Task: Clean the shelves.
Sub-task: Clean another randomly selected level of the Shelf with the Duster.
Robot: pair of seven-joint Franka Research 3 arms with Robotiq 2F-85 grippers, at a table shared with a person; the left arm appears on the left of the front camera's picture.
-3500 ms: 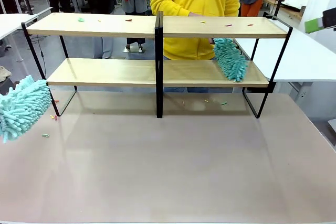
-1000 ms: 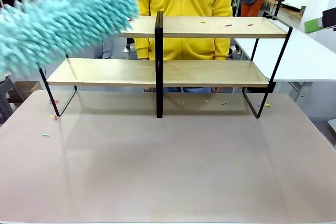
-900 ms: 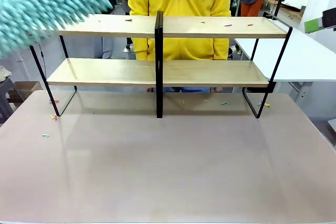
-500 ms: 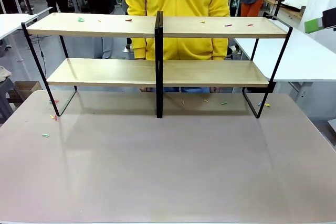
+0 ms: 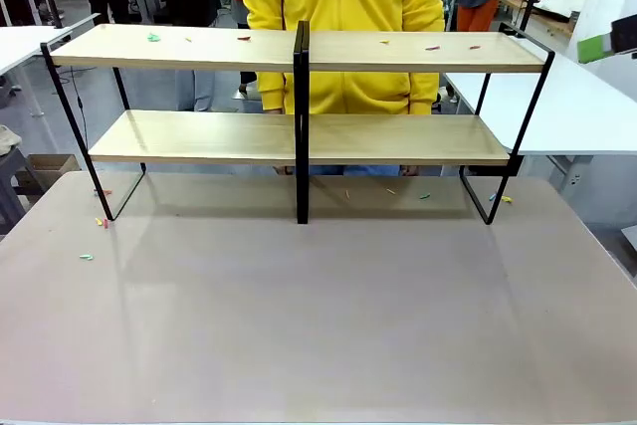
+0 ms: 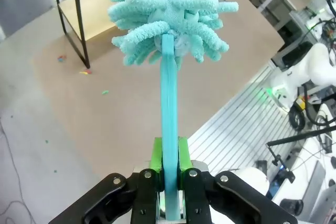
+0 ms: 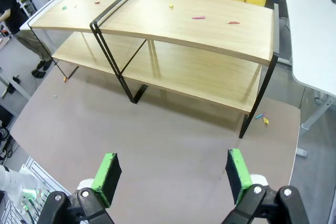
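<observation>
The shelves [image 5: 299, 136] stand across the far half of the table, two light-wood tiers on a black frame with a centre post. Small coloured scraps [image 5: 431, 47] lie on the top board; the lower board looks bare. In the left wrist view my left gripper [image 6: 169, 163] is shut on the handle of a teal fluffy duster [image 6: 170, 14], held high above the table's left end, near a corner of the shelves [image 6: 89, 9]. My right gripper [image 7: 172, 174] is open and holds nothing, hovering above the tabletop in front of the shelves [image 7: 173, 24].
A person in a yellow hoodie [image 5: 343, 7] stands right behind the shelves. Small scraps [image 5: 100, 222] lie on the grey-brown tabletop [image 5: 318, 306] near the rack's feet. A white table [image 5: 577, 106] adjoins at the right.
My teal duster rose at the left, swept past the top shelf and left the front view. The person's own duster on the lower right shelf is gone from view.
</observation>
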